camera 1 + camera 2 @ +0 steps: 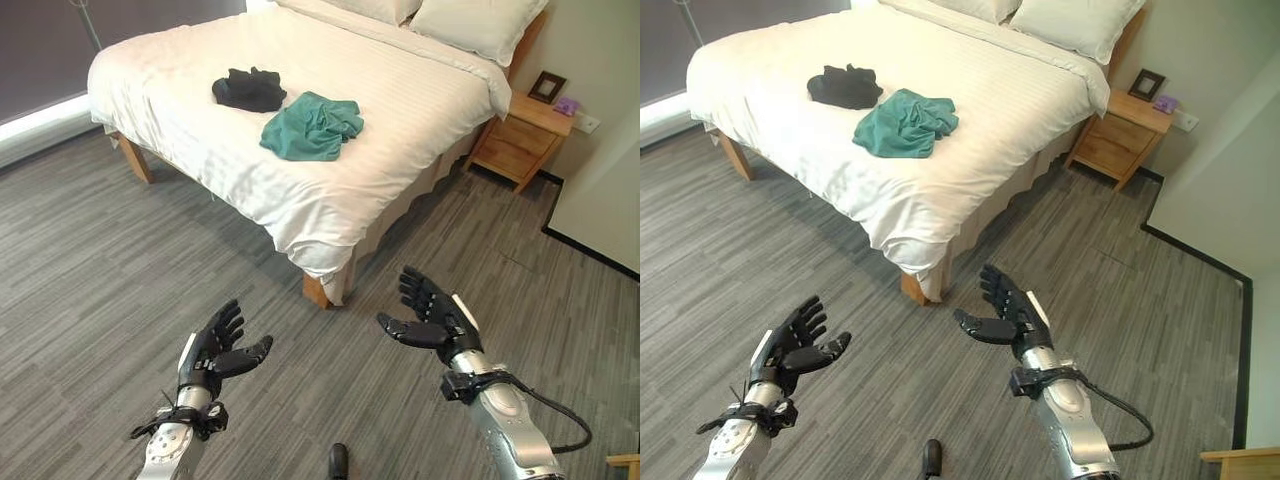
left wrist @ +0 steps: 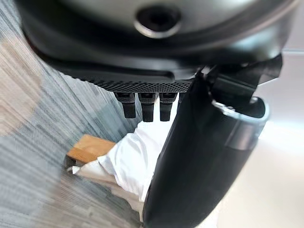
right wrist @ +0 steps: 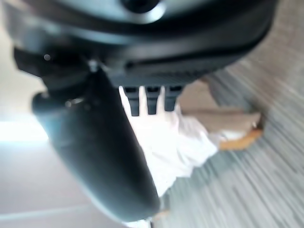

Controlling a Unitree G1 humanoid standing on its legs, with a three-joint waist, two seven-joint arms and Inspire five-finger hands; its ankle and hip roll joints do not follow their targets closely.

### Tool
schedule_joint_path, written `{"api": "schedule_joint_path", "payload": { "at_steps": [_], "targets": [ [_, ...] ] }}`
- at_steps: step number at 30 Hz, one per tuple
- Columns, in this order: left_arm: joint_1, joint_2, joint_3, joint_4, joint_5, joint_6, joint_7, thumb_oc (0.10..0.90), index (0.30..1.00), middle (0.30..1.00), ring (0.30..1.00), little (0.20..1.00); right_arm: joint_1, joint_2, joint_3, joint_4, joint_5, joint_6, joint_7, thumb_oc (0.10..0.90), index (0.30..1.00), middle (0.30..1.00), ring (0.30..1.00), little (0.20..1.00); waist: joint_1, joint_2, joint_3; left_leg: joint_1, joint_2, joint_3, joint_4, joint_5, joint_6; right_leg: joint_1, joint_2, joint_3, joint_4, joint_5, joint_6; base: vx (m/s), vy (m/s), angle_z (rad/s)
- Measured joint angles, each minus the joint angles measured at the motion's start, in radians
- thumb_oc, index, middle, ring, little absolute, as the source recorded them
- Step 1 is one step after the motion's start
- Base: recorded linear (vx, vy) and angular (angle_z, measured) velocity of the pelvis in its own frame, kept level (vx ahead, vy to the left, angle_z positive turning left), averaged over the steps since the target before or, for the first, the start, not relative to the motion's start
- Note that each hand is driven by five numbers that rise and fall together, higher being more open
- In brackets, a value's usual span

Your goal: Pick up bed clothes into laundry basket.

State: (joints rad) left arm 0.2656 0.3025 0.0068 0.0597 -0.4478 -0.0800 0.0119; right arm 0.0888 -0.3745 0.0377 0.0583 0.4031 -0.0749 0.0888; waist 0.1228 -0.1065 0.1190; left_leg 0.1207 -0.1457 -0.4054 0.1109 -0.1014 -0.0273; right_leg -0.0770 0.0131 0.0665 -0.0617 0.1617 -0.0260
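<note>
The left hand (image 1: 215,350) is held high over the grey plank floor (image 1: 90,290), fingers straight and spread, thumb out to the side, holding nothing. Its wrist view looks along the fingers (image 2: 145,104) to the corner of the bed, with white sheet hanging over a wooden leg (image 2: 90,148); the clothes are out of that view.

Up on the bed (image 1: 330,190), well away from both hands, lie the clothes. A black garment (image 1: 248,90) sits bunched on the white cover, and just beside it, nearer the foot corner, a green garment (image 1: 312,125) lies crumpled; from the head views I cannot tell whether the two touch. Two pillows (image 1: 475,25) rest at the head of the bed.

The right hand (image 1: 430,315) is also over the floor, closer to the bed's corner than the left one, palm turned inward, fingers straight and relaxed, empty. Its wrist view shows the fingers (image 3: 152,102) against the same draped sheet corner.

Far right, by the wall, stands a wooden nightstand (image 1: 520,140) with a small picture frame (image 1: 547,86) and a little purple thing (image 1: 567,105) on top.
</note>
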Motion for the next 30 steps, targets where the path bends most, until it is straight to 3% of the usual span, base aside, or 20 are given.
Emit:
{"api": "schedule_joint_path", "payload": {
  "at_steps": [5, 26, 28, 30],
  "targets": [
    [-0.047, 0.003, 0.057, -0.003, -0.001, -0.006, 0.017, 0.800, 0.900, 0.900, 0.900, 0.900, 0.052, 0.011, -0.027, 0.001, 0.001, 0.000, -0.004, 0.800, 0.900, 0.900, 0.900, 0.900, -0.017, 0.009, -0.003, 0.018, 0.017, -0.017, -0.052, 0.001, 0.000, -0.003, 0.008, -0.008, -0.011, -0.002, 0.003, 0.02, -0.043, 0.04],
    [-0.055, -0.026, 0.032, 0.004, -0.023, -0.006, 0.046, 0.800, 0.900, 0.900, 0.900, 0.900, 0.069, 0.054, -0.004, 0.005, 0.012, 0.000, -0.032, 0.800, 0.900, 0.900, 0.900, 0.900, -0.031, 0.051, -0.016, 0.041, 0.015, -0.034, -0.056, 0.001, 0.000, 0.031, 0.003, -0.014, -0.027, -0.007, 0.012, -0.02, 0.006, 0.02],
    [-0.075, -0.027, 0.012, 0.019, -0.026, -0.006, 0.066, 0.800, 0.900, 0.900, 0.900, 0.900, 0.071, 0.053, -0.005, 0.007, 0.018, 0.000, -0.050, 0.800, 0.900, 0.900, 0.900, 0.900, -0.048, 0.048, -0.012, -0.011, -0.022, -0.045, 0.030, -0.003, -0.007, 0.028, -0.025, -0.045, -0.027, -0.009, 0.015, -0.24, 0.150, 0.45],
    [-0.101, -0.028, 0.000, 0.019, -0.036, -0.009, 0.071, 0.800, 0.900, 0.900, 0.900, 0.900, 0.047, 0.042, 0.001, 0.014, 0.036, -0.001, -0.052, 0.800, 0.900, 0.900, 0.900, 0.900, -0.052, 0.033, 0.018, -0.106, -0.092, -0.040, 0.219, -0.032, -0.030, 0.022, -0.075, -0.047, -0.023, -0.003, 0.008, -0.23, 0.249, 0.36]
  ]
}}
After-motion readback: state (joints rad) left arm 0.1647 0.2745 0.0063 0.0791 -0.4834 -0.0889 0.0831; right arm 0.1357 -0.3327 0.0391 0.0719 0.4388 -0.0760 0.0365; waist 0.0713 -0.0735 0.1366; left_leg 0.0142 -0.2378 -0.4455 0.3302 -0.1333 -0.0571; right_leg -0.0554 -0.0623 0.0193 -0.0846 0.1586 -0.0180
